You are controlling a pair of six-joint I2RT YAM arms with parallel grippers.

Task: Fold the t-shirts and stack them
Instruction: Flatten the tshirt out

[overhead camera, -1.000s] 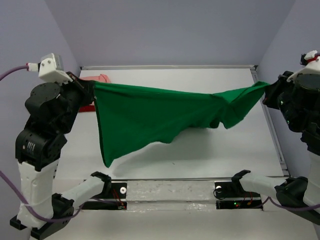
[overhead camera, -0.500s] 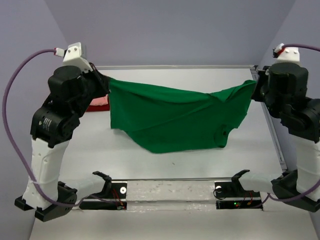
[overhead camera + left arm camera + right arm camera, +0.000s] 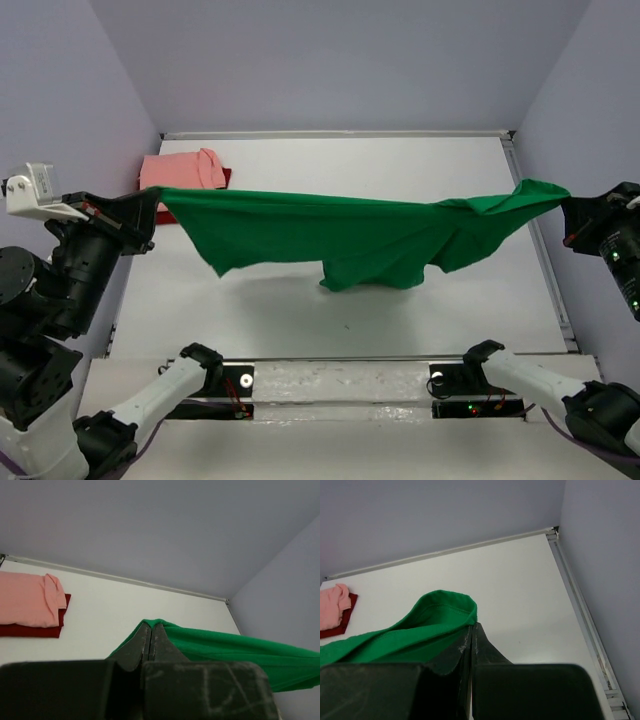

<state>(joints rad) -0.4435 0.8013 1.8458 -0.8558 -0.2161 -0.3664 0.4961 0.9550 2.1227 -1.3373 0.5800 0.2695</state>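
Green cloth: the green t-shirt is strung in the air between the two arms, across the middle of the table. Its upper edge is nearly taut and the rest sags below; I cannot tell whether the lowest fold brushes the surface.
Left gripper: the left gripper has its jaws pressed together, pinching one end of the shirt's top edge at the left side of the table.
Right gripper: the right gripper is likewise clamped, with a rolled hem of the same shirt bunched at its fingertips, out by the right rail.
Finished pile: the salmon pink t-shirt lies folded on top of the dark red t-shirt in the far left corner, well apart from the hanging cloth (only a red margin shows under the pink).
Why held so: pulling the two ends apart probably lets the weight of the cloth draw out wrinkles, so it can be laid flat.
Step in hand: spreading the last shirt; its folding and stacking are not yet done.
Risk: the right half is twisted and bunched, so it may land creased.
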